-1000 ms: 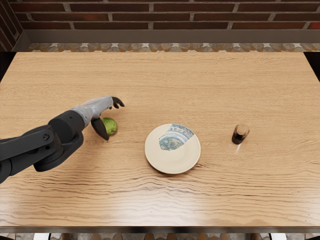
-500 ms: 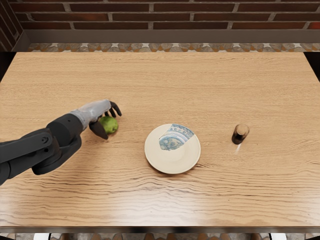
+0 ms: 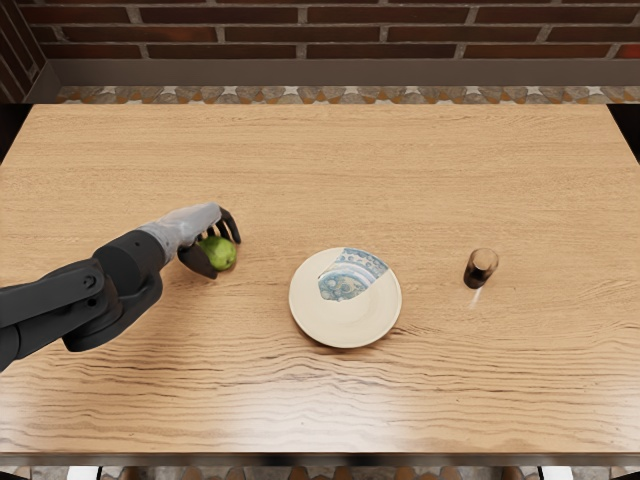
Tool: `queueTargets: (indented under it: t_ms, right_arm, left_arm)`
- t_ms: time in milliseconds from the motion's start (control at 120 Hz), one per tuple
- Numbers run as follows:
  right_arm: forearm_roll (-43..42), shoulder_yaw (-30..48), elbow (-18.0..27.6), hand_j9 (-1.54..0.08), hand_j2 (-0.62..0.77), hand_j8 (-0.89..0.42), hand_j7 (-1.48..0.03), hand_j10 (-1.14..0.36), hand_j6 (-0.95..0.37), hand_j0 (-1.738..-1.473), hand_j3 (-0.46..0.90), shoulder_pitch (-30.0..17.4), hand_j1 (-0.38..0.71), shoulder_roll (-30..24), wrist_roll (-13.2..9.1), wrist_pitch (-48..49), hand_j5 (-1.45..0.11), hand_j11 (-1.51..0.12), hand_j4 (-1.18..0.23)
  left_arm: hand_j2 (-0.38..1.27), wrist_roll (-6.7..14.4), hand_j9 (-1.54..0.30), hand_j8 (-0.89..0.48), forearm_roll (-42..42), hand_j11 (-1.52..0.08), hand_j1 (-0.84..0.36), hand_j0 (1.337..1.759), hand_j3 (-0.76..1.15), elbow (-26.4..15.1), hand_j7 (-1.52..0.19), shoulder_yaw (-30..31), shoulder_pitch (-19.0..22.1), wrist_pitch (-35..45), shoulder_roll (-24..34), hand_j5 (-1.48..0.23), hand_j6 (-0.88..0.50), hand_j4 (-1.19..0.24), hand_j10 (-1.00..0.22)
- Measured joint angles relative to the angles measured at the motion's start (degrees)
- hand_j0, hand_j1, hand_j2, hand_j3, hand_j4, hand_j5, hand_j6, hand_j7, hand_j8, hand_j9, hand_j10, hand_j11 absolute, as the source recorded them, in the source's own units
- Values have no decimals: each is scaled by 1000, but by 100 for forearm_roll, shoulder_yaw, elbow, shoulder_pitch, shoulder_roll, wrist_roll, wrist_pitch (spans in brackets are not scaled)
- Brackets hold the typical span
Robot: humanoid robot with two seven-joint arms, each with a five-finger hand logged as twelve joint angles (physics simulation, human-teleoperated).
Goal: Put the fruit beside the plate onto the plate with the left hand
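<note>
A small green fruit (image 3: 221, 252) lies on the wooden table to the left of the plate. My left hand (image 3: 213, 243) reaches in from the left edge and has its dark fingers (image 3: 229, 226) curled over the top of the fruit, with the thumb under its near side, so the hand is shut on it. The fruit still rests at table level. The cream plate (image 3: 345, 297), with a blue patterned patch on its far half, sits at the table's middle, about a hand's width right of the fruit. The right arm does not show.
A small dark cup (image 3: 480, 267) stands right of the plate. The table (image 3: 330, 390) ends at a brick wall at the back, with a strip of pebbles along its foot.
The left hand's fingers, spread above the fruit a second ago, have come down and curled around it. The fruit has hardly moved.
</note>
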Motion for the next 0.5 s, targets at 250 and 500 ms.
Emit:
queueTargets:
  t_ms: [250, 500]
  right_arm:
    - [0, 0, 0, -20, -3, -15, -20, -15, -15, -1658, 0, -1, -331, 0, 0, 0, -20, -20, -15]
    - [0, 0, 0, -20, -3, -15, -20, -15, -15, -1658, 0, 0, -331, 0, 0, -2, -20, -20, -15]
  left_arm:
    - [128, -3, -827, -444, -189, -844, -225, 1652, 0, 1, -813, -44, 14, -23, 10, -803, -436, -623, -462]
    - [145, -3, -865, -448, -1351, -871, -214, 1652, 0, 7, -862, -540, -105, -186, 163, -859, -425, -621, -495]
